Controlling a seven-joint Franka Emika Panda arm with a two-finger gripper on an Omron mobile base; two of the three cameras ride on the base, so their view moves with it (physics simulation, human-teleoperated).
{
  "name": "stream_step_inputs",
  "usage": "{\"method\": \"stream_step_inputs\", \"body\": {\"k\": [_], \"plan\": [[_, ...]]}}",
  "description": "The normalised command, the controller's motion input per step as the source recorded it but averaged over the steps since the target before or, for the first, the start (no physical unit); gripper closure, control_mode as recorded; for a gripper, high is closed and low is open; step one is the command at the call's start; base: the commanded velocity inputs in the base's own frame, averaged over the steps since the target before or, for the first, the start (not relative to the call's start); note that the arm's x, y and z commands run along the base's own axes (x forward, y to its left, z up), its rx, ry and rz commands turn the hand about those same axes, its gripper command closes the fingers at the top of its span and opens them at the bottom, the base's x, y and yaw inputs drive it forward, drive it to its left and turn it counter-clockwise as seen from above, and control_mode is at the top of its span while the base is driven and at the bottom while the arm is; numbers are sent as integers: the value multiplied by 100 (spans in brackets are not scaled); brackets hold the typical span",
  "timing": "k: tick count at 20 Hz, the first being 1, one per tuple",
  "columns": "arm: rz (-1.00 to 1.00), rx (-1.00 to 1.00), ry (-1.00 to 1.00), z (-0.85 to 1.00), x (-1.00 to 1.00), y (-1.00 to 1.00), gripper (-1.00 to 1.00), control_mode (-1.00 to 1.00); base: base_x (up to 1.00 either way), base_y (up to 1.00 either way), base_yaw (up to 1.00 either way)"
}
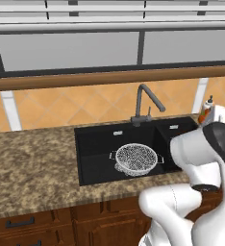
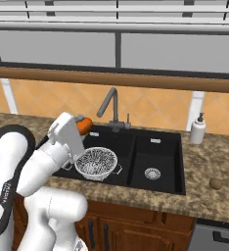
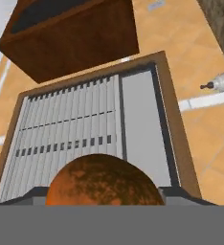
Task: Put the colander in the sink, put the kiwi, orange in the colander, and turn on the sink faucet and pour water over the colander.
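One fruit was carried: the pincer [image 2: 83,125] was clenched on the orange [image 2: 84,125], at mid-left of the right base view.
Letting go there risked missing the colander [image 2: 96,163] below in the sink [image 2: 158,147]; the kiwi [image 2: 215,184] waited on the surface [image 2: 209,198], lower right.

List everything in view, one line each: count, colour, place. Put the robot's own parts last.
colander: one, silver-white mesh, in the larger basin of the sink.
sink: one, matte black, two basins, set in the counter.
sink faucet: one, dark grey, behind the sink; no stream visible.
orange: one, bright orange, held in the gripper above the sink's left side.
kiwi: one, brown-tan, on the counter right of the sink.
soap dispenser: one, white, on the counter behind the sink's right end.
counter: one, speckled brown.
window: one, dark-framed, above the faucet.
gripper: one, white, shut on the orange.
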Motion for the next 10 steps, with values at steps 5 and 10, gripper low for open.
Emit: {"method": "stream_step_inputs", "body": {"k": [5, 10], "plan": [[0, -75, 33, 3, -2, 100, 100, -100, 0, 0, 0], [0, -78, 39, 15, 0, 92, 100, -100, 0, 0, 0]]}}
